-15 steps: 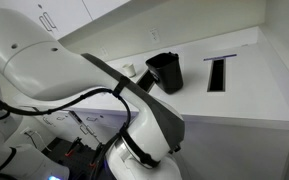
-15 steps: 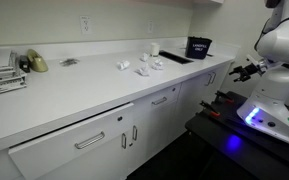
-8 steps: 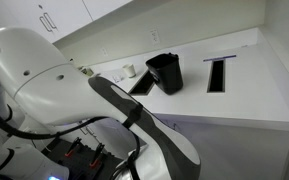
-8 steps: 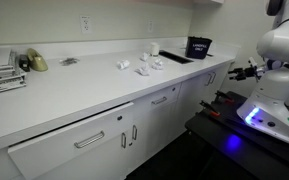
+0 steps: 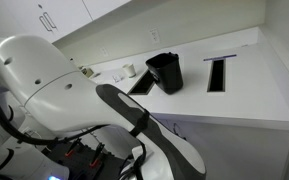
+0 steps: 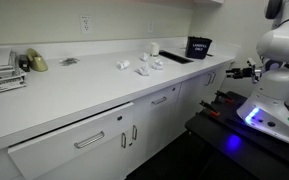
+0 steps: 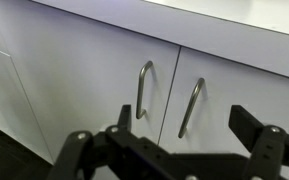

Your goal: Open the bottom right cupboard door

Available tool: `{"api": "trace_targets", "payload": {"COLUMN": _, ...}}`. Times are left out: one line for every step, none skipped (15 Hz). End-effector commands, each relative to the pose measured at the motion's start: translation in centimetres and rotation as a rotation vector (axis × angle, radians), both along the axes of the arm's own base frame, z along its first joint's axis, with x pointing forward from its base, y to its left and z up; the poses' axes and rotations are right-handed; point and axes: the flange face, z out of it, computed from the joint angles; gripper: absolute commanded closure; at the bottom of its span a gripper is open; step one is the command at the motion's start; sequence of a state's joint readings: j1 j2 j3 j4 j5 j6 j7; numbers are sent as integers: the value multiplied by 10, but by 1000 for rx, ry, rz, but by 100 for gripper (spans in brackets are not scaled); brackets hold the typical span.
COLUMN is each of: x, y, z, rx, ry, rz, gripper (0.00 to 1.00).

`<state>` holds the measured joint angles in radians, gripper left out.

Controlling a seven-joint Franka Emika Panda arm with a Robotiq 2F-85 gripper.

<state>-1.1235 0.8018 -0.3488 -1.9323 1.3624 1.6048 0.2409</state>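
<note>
One shut door [image 7: 246,110], the right one below the counter [image 7: 244,10]: rigid, probably light on hinges; best hooked by the slim, slick handle [image 7: 191,107] just under the counter. Tool [image 7: 170,150] spread wide, empty.

In the wrist view the bottom right cupboard door [image 7: 224,95] is a plain, flat white panel. It stands upright and shut, flush with the matching door [image 7: 94,70] on its left. Its short silver bar handle [image 7: 191,105] runs vertically near the upper left corner, just beside the seam between the two doors.
</note>
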Motion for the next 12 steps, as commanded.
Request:
{"api": "trace_targets", "payload": {"x": 11, "y": 8, "z": -7, "rx": 18, "ry": 33, "rz": -78, "gripper": 0}}
{"api": "trace_targets", "payload": {"x": 16, "y": 12, "z": -10, "rx": 22, "ry": 33, "rz": -98, "gripper": 0}}
{"api": "trace_targets", "payload": {"x": 20, "y": 15, "z": -13, "rx": 22, "ry": 30, "rz": -118, "gripper": 0}}
{"api": "trace_targets", "payload": {"x": 25, "y": 20, "z": -17, "rx": 30, "ry": 27, "rz": -131, "gripper": 0}}
{"api": "trace_targets", "payload": {"x": 29, "y": 23, "z": -20, "rx": 34, "ry": 24, "rz": -142, "gripper": 0}}
{"api": "trace_targets", "payload": {"x": 34, "y": 26, "z": -24, "rx": 41, "ry": 21, "rz": -156, "gripper": 0}}
{"api": "trace_targets", "payload": {"x": 39, "y": 29, "z": -28, "rx": 46, "ry": 21, "rz": -172, "gripper": 0}}
{"api": "trace_targets", "payload": {"x": 43, "y": 30, "z": -32, "rx": 52, "ry": 18, "rz": -188, "gripper": 0}}
{"api": "trace_targets", "payload": {"x": 47, "y": 31, "z": -35, "rx": 57, "ry": 15, "rz": -200, "gripper": 0}}
{"api": "trace_targets", "payload": {"x": 51, "y": 32, "z": -39, "rx": 63, "ry": 14, "rz": -209, "gripper": 0}}
{"api": "trace_targets", "payload": {"x": 54, "y": 33, "z": -42, "rx": 64, "ry": 11, "rz": -217, "gripper": 0}}
{"api": "trace_targets", "payload": {"x": 57, "y": 34, "z": -45, "rx": 69, "ry": 10, "rz": -224, "gripper": 0}}
